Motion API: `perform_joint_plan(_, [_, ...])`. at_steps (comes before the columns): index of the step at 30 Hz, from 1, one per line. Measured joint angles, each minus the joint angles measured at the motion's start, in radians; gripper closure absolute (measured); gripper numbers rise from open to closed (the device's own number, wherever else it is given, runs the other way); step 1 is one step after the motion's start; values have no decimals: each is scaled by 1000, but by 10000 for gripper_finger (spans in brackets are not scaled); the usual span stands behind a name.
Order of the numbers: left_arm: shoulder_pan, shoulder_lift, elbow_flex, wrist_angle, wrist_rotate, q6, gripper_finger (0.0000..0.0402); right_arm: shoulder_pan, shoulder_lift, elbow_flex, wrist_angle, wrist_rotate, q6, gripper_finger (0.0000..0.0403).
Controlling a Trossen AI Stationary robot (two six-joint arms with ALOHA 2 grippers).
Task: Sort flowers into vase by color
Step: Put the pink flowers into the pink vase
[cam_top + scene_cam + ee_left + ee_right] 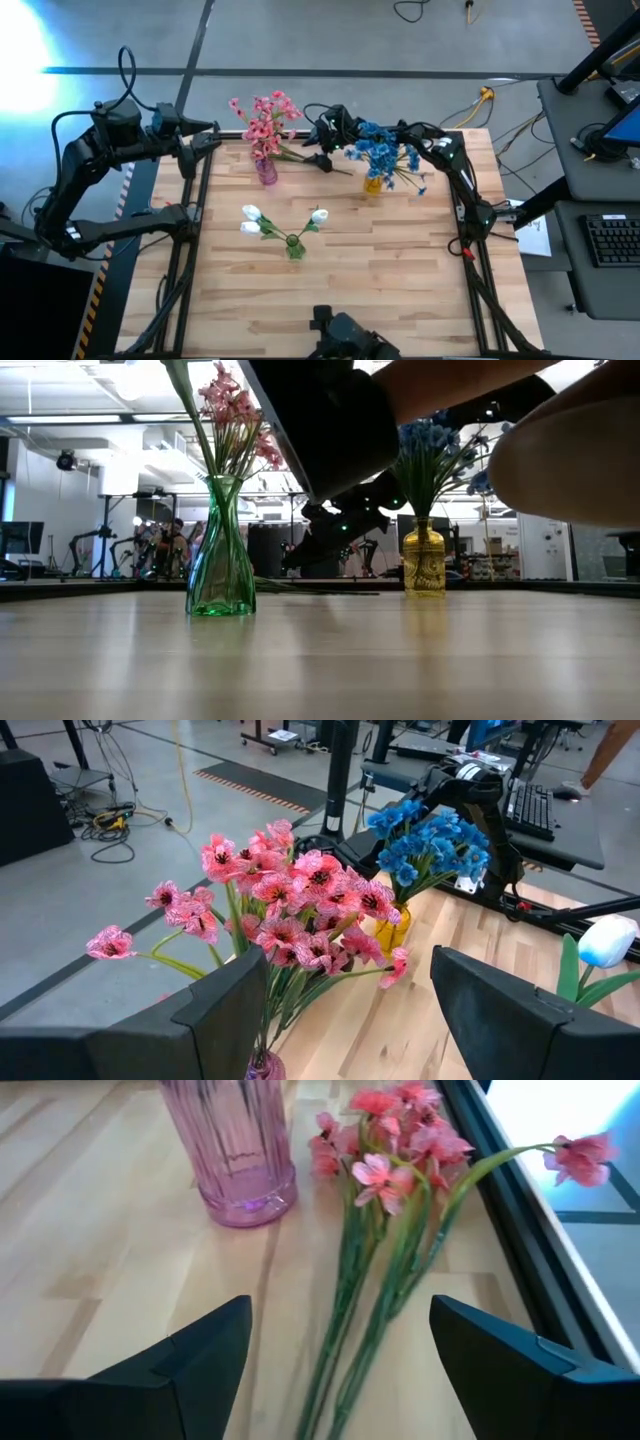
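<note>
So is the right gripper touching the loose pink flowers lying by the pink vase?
Apart. The right wrist view shows the right gripper with jaws open, the loose pink flowers lying between them with clear gaps.

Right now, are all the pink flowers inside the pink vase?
No: a pink sprig lies flat on the table beside the pink vase.

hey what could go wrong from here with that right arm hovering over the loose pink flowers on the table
1. The loose pink sprig lies flat beside the pink vase. The open right gripper could bump the vase when it closes in, possibly tipping it.
2. The stems are thin and fan apart, so a pinch may catch only some and leave the rest behind.
3. The blue flowers in the yellow vase stand close to the right arm, which might brush them while lifting.
</note>
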Motion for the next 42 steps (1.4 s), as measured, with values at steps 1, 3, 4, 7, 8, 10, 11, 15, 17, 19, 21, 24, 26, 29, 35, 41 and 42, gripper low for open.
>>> perform_joint_plan(1, [0,0,0,0,0,0,134,-1,0,0,0,0,-4,104])
perform_joint_plan(3, [0,0,0,0,0,0,134,-3,0,0,1,-1,-15,105])
perform_joint_plan(4, [0,0,0,0,0,0,134,-3,0,1,2,-3,-21,105])
perform_joint_plan(7, [0,0,0,0,0,0,134,-3,0,1,8,-10,-24,104])
perform_joint_plan(8, [0,0,0,0,0,0,134,-3,0,1,8,-10,-24,104])
perform_joint_plan(10, [0,0,0,0,0,0,134,-2,0,1,8,-12,-24,104])
perform_joint_plan(11, [0,0,0,0,0,0,134,-2,0,1,8,-13,-27,104])
perform_joint_plan(15, [0,0,0,0,0,0,134,-3,0,1,9,-29,-35,106])
perform_joint_plan(17, [0,0,0,0,0,0,134,-3,0,1,10,-30,-37,105])
perform_joint_plan(19, [0,0,0,0,0,0,134,-3,0,1,12,-31,-39,104])
perform_joint_plan(21, [0,0,0,0,0,0,134,-2,0,1,13,-31,-41,104])
perform_joint_plan(24, [0,0,0,0,0,0,134,-2,0,1,12,-31,-41,106])
perform_joint_plan(26, [0,0,0,0,0,0,134,-2,0,1,13,-31,-41,108])
perform_joint_plan(29, [0,0,0,0,0,0,134,-2,0,1,16,-31,-41,108])
perform_joint_plan(35, [0,0,0,0,0,0,134,-2,0,1,30,-31,-41,105])
perform_joint_plan(41, [0,0,0,0,0,0,134,-2,0,0,31,-31,-39,108])
perform_joint_plan(42, [0,0,0,0,0,0,134,-2,0,0,31,-31,-39,108])
